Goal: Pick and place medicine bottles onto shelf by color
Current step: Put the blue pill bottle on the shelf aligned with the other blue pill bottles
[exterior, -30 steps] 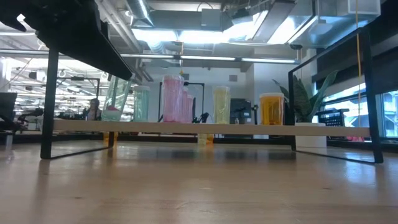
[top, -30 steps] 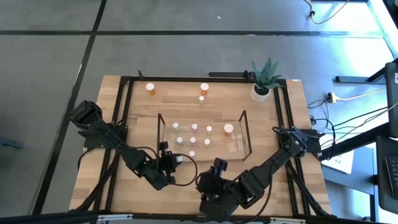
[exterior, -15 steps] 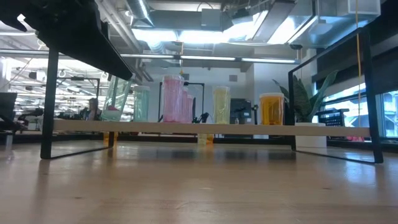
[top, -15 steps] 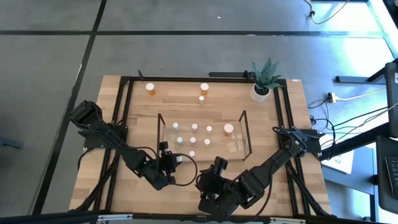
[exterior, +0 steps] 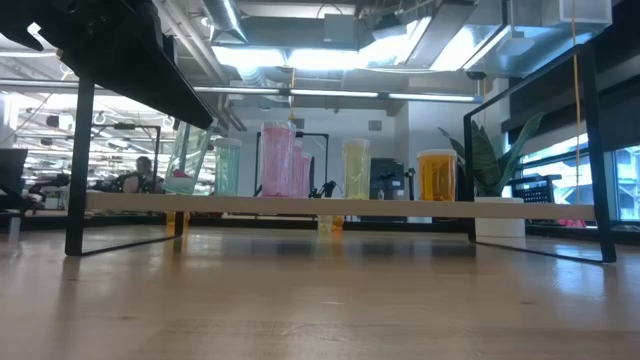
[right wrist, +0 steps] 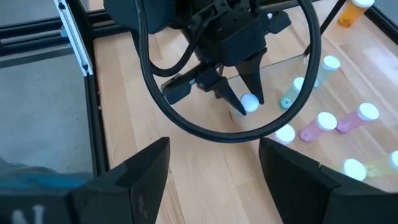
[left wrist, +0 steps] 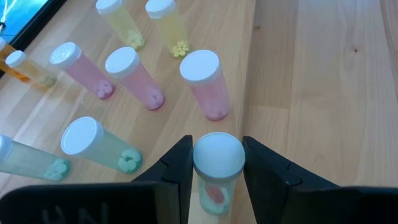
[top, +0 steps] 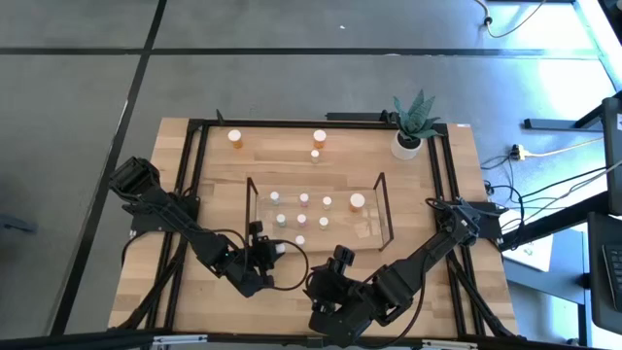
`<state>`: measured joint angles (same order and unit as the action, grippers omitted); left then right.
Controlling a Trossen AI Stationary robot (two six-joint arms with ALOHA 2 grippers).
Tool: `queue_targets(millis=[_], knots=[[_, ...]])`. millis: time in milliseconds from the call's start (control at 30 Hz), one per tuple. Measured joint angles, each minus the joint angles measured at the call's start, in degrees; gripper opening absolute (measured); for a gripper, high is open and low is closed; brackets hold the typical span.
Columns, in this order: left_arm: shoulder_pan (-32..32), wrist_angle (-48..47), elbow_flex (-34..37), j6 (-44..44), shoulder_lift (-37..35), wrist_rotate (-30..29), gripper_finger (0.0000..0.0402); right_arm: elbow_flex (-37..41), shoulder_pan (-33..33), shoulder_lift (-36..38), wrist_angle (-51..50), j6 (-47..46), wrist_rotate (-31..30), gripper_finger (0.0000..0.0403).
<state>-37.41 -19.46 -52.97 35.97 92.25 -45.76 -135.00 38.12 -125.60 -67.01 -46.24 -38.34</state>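
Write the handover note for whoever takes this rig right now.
Left tool: shut on a white-capped bottle, at the shelf's near left corner.
Right tool: open, empty, waiting near the table's front edge.
Done: eight bottles on the shelf, greenish, pink, yellowish and one orange.
Left: place the held bottle; three bottles wait behind the shelf.

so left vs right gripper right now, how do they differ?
The left gripper has its jaws shut on a white-capped bottle, held upright; the right gripper has open jaws with nothing between them. The left gripper hangs at the near edge of the shelf; the right gripper hangs farther forward, toward the table's near edge, facing the left gripper. Both are dark two-finger grippers hanging low over the table.
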Motion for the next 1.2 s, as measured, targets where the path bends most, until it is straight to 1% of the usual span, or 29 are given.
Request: queue_targets(millis=[433,667,833,1067,1200], knots=[[0.00,-0.18,0.00,1.39,0.00,-0.14,0.0106,0.02,-0.01,0.00,-0.01,0.08,0.03,0.0249],[0.00,0.19,0.04,4.33,0.07,-2.16,0.0106,0.02,0.00,0.00,-0.03,0.06,0.03,0.0249],[-0.11,0.96,0.05,4.79,0.07,-3.42,0.0106,0.02,0.01,0.00,-0.03,0.07,0.03,0.0249],[0.32,0.93,0.04,6.44,0.07,-4.22,0.0106,0.02,-0.01,0.00,-0.03,0.11,2.90,0.0249],[0.52,0.59,0.04,7.21,0.07,-4.16,0.0106,0.02,0.01,0.00,-0.03,0.08,5.54,0.0249]])
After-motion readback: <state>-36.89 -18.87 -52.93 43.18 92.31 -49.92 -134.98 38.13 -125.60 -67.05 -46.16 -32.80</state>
